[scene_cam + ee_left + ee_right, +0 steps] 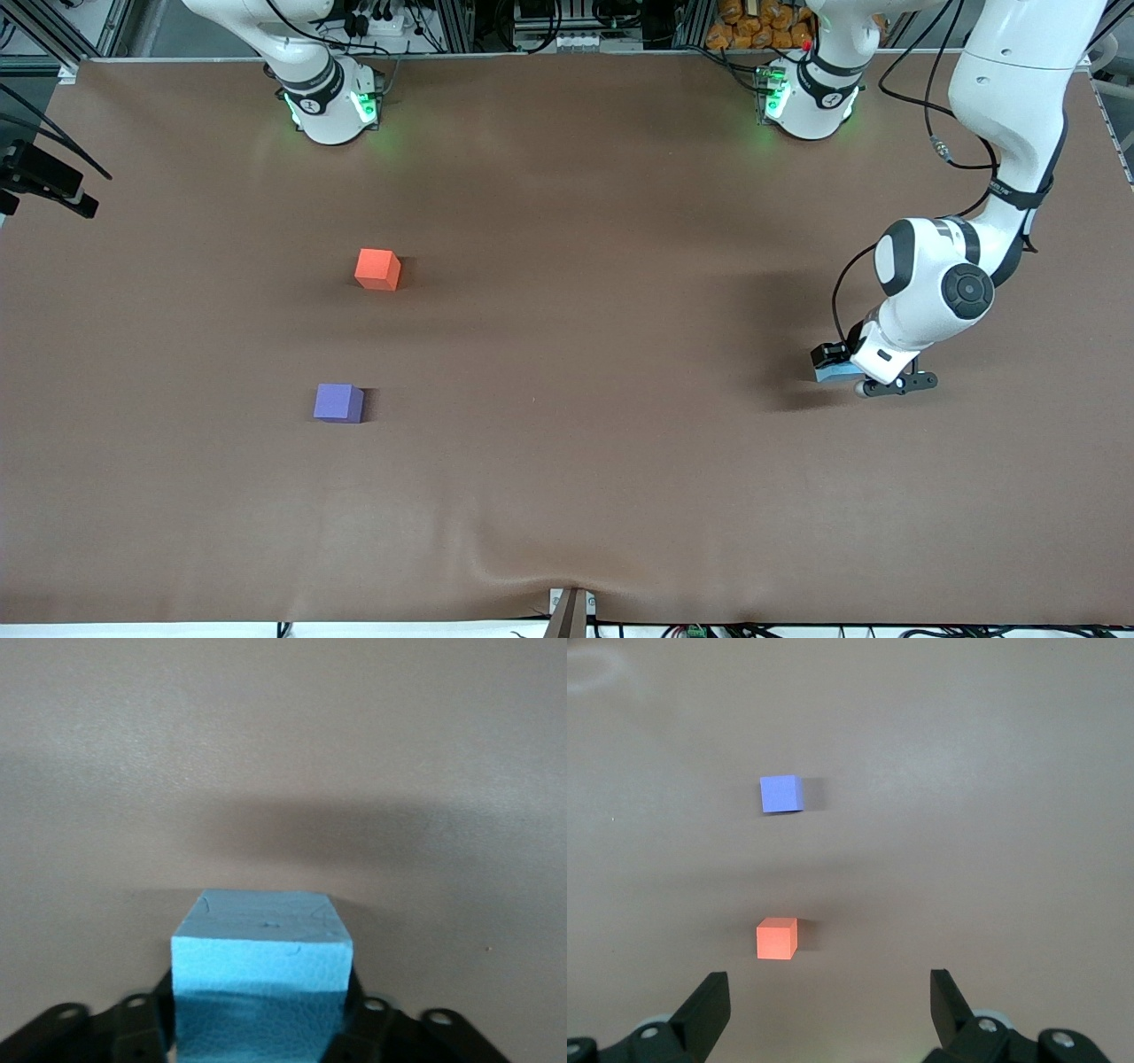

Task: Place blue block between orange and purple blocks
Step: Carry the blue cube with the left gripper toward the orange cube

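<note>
The left hand (852, 377) is closing on the blue block (261, 979) low over the surface (567, 478) at the left arm's end, well apart from the orange block (377, 268) and purple block (338, 402). It looks light, foam-like and slightly compressible (gentle pressure on opposite flat faces suits it). The right hand (828, 1014) waits high above those two blocks, its fingers spread and empty.

In the front view the left gripper (858, 377) hides most of the blue block (831, 373); the right gripper (828, 1014) is at the left edge of that frame; both wrist views cut the fingers off at the edge.
</note>
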You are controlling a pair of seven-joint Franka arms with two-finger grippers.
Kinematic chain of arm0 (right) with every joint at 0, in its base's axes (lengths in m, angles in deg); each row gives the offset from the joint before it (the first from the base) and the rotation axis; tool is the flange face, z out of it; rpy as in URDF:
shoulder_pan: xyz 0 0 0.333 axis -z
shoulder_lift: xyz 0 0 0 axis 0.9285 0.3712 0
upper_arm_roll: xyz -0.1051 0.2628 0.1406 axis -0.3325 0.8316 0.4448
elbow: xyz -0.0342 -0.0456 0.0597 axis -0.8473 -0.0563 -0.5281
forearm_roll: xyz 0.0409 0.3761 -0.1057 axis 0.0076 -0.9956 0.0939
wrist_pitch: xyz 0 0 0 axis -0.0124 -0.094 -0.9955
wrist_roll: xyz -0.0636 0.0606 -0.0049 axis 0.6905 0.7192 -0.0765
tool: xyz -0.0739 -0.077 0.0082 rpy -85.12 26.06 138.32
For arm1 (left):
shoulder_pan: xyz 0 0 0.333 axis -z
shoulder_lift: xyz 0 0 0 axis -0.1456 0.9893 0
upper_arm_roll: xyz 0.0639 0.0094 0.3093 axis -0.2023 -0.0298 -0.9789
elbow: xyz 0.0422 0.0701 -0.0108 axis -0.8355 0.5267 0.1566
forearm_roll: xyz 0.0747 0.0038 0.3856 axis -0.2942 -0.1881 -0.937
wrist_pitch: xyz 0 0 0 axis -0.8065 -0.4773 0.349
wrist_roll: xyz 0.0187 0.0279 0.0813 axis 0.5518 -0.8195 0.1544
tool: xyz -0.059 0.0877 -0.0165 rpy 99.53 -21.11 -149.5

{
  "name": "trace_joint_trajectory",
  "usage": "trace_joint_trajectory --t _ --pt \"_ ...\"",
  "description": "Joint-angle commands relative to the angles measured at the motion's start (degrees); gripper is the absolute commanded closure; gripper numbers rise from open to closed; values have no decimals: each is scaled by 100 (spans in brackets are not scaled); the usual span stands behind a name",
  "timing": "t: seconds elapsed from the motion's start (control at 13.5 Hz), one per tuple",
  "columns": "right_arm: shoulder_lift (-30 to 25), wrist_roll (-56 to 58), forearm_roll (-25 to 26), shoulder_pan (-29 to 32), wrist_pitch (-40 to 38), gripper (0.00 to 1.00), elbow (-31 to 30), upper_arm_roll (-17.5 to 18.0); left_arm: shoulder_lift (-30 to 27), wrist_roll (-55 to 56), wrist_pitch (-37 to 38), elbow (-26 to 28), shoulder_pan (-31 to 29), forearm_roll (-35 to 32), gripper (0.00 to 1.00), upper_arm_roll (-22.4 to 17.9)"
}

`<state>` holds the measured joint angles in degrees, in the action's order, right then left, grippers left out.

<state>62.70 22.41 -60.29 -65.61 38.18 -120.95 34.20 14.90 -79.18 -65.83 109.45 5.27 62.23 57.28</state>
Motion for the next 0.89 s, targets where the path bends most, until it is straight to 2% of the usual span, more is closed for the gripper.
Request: trace_joint_trajectory --t 0.0,0.15,0.3,0.44,0.59,0.81 --pt "62 59 -106 109 -73 0 119 52 -137 33 95 -35 213 77 100 20" --pt "62 51 -115 118 -73 0 119 52 -349 33 717 -296 327 77 100 343" --pt "62 51 -141 109 -73 0 119 52 -280 155 1664 -1067 389 95 100 913" --pt "62 51 -141 109 -73 0 119 43 -34 1004 2369 -1894 581 104 100 1328" --pt "62 51 -141 118 -82 0 119 43 98 1656 2836 -2545 1107 112 100 1373" --pt "62 51 -141 118 -73 0 119 43 405 2517 2900 -3240 1688 112 100 1373"
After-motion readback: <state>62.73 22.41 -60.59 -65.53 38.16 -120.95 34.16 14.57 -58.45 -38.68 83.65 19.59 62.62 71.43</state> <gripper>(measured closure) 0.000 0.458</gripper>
